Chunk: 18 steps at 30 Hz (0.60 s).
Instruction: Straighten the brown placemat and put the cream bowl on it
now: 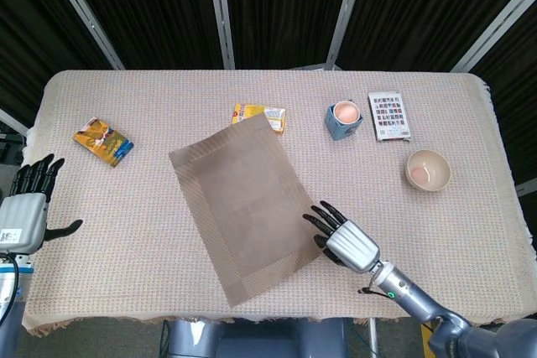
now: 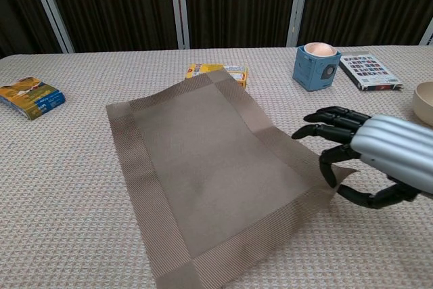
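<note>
On the woven tablecloth [image 1: 168,98], my right hand [image 2: 379,157] pinches the brown placemat [image 1: 243,203] by its right corner; its long axis lies skewed, cream bowl [image 1: 428,170] far right

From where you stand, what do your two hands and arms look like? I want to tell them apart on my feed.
Both match: the right hand has a ribbed silver-grey back and black fingers, on a blue-grey metallic arm with a thin black cable at the wrist. The left hand shows the same silver-grey back, black fingers and a small printed label; its arm is mostly out of frame.
</note>
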Available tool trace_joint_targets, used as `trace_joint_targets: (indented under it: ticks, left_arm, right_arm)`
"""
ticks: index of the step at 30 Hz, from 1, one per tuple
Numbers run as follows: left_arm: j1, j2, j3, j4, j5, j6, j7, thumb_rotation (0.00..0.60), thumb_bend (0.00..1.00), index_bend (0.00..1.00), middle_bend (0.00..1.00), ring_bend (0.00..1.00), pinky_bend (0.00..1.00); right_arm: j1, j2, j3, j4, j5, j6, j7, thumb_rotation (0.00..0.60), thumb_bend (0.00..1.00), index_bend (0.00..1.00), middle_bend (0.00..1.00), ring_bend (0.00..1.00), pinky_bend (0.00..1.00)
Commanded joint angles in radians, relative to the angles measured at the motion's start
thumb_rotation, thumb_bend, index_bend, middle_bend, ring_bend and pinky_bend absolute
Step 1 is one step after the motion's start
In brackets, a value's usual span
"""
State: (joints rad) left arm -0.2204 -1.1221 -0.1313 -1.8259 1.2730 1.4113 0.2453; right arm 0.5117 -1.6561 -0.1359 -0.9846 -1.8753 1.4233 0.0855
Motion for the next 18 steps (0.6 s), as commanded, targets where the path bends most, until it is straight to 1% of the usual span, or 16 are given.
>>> trace_joint_targets:
  ticks: [1,3,5,8,13,18]
  left_arm:
    - [0.003,0.002,0.002,-0.007,0.006,0.005,-0.001,0.6,0.0,0.0,0.0,0.0,0.0]
    - [0.004,0.004,0.002,-0.008,0.008,0.006,-0.001,0.6,0.0,0.0,0.0,0.0,0.0]
    - [0.004,0.005,0.003,-0.008,0.006,0.003,-0.004,0.6,0.0,0.0,0.0,0.0,0.0]
    - [0.002,0.005,0.003,-0.007,0.006,-0.002,-0.006,0.6,0.0,0.0,0.0,0.0,0.0]
    - [-0.004,0.0,0.002,-0.007,0.007,-0.01,-0.004,0.6,0.0,0.0,0.0,0.0,0.0]
    - [-0.009,-0.008,0.002,0.001,-0.001,-0.019,0.006,0.6,0.0,0.0,0.0,0.0,0.0]
  right_arm:
    - [-0.042,0.11,-0.064,-0.015,-0.085,0.135,0.011,0.6,0.39,0.74,0.12,0.0,0.0]
    - [-0.053,0.139,-0.073,0.006,-0.106,0.183,0.01,0.6,0.39,0.74,0.12,0.0,0.0]
    - [-0.062,0.175,-0.076,0.064,-0.132,0.245,-0.001,0.6,0.39,0.74,0.13,0.0,0.0]
    - [-0.047,0.202,-0.067,0.148,-0.157,0.278,-0.03,0.6,0.39,0.74,0.13,0.0,0.0]
    - [0.009,0.223,-0.045,0.246,-0.173,0.265,-0.056,0.6,0.38,0.74,0.14,0.0,0.0]
    - [0.108,0.217,-0.015,0.349,-0.183,0.2,-0.082,0.6,0.38,0.74,0.14,0.0,0.0]
